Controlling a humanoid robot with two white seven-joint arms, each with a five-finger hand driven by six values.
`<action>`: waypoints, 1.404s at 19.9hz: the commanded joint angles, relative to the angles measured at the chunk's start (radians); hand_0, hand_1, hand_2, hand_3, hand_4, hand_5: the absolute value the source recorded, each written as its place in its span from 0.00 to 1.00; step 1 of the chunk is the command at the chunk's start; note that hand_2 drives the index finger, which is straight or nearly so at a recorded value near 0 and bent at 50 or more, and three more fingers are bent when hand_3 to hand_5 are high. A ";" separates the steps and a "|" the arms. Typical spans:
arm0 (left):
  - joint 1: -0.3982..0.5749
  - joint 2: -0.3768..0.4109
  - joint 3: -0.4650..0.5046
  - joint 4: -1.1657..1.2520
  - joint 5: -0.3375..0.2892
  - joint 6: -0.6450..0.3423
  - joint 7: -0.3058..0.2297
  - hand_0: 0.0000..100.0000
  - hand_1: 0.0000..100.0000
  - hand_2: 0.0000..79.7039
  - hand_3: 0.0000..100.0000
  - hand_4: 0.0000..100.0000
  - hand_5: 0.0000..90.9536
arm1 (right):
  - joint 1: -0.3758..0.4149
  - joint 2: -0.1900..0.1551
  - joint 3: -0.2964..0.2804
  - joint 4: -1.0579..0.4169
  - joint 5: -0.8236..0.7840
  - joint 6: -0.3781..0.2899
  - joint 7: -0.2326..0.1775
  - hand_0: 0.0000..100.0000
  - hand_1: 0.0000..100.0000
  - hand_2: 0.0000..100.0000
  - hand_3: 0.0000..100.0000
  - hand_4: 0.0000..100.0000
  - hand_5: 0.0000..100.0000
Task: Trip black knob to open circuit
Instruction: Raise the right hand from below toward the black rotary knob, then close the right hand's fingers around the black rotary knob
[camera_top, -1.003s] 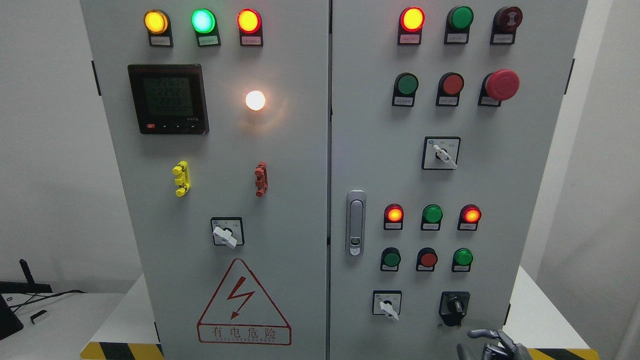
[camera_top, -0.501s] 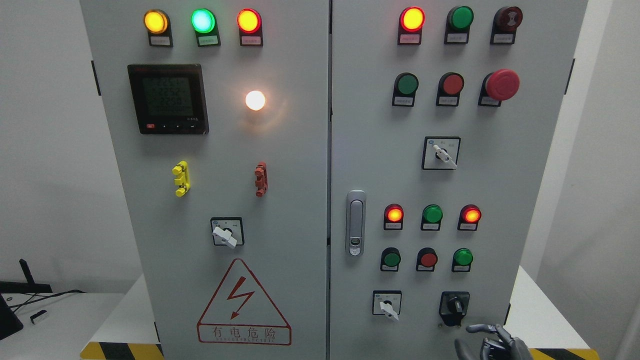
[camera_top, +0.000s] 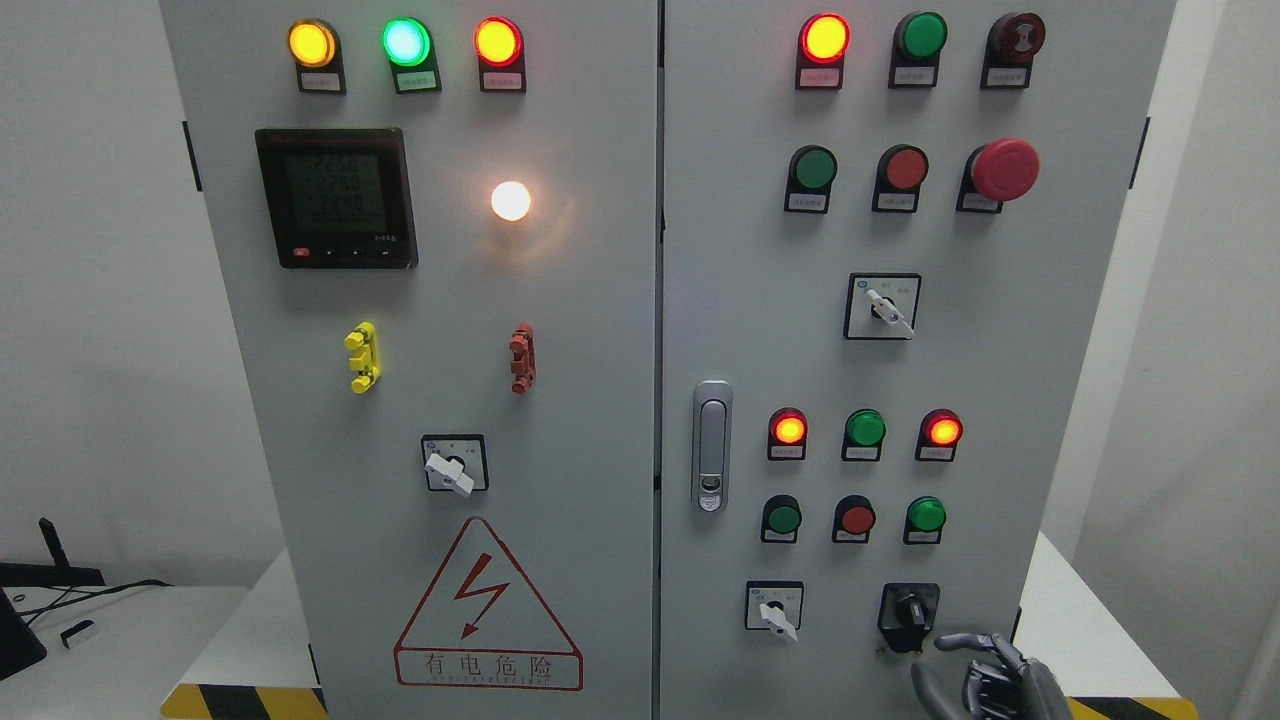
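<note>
Head view, the only one.

Black knob (camera_top: 908, 609) sits in the bottom row of the cabinet's right door (camera_top: 740, 300), on a black square plate. It lies up and a little left of the right hand (camera_top: 975, 675), just beside the uppermost finger; I read them as apart, not touching, but the gap is tight and depth is hard to judge from this angle. The knob's grip bar looks roughly vertical, maybe tilted slightly; too small and dark to be sure.

Right hand comes in from the lower right at the bottom edge, only partly in frame. Fingers (camera_top: 965, 640) are loosely curled and relaxed, grasping nothing. One finger arcs leftward across the top of the hand, tip pointing toward the knob plate's lower right corner. Palm and wrist are cut off by the frame edge, so wrist angle is unclear.

Left hand is not visible, so the right one is the only candidate and already the nearer side.

Neighbours to avoid: white-handled selector switch (camera_top: 773, 608) is further left of the hand on the same row, well apart from the knob. Green button (camera_top: 926, 515) is above the knob, straight up from the hand.

Judgement: approach stage, knob not yet gripped. The next move needs a short lift up and left, then fingers closing across the grip bar before any twist. Risk: fingers sliding off a small bar, or brushing the plate instead.
</note>
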 joint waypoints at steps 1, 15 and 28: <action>0.000 0.000 0.000 0.000 -0.031 0.000 0.000 0.12 0.39 0.00 0.00 0.00 0.00 | -0.009 -0.025 -0.017 0.081 -0.030 -0.019 0.010 0.23 0.75 0.44 1.00 1.00 0.96; 0.000 0.000 0.000 0.000 -0.031 0.000 0.000 0.12 0.39 0.00 0.00 0.00 0.00 | -0.045 -0.023 -0.020 0.098 -0.033 -0.016 0.011 0.24 0.75 0.44 1.00 1.00 0.96; 0.000 0.000 0.000 0.000 -0.031 0.000 0.000 0.12 0.39 0.00 0.00 0.00 0.00 | -0.046 -0.011 0.001 0.051 -0.032 -0.011 0.007 0.24 0.74 0.44 1.00 1.00 0.96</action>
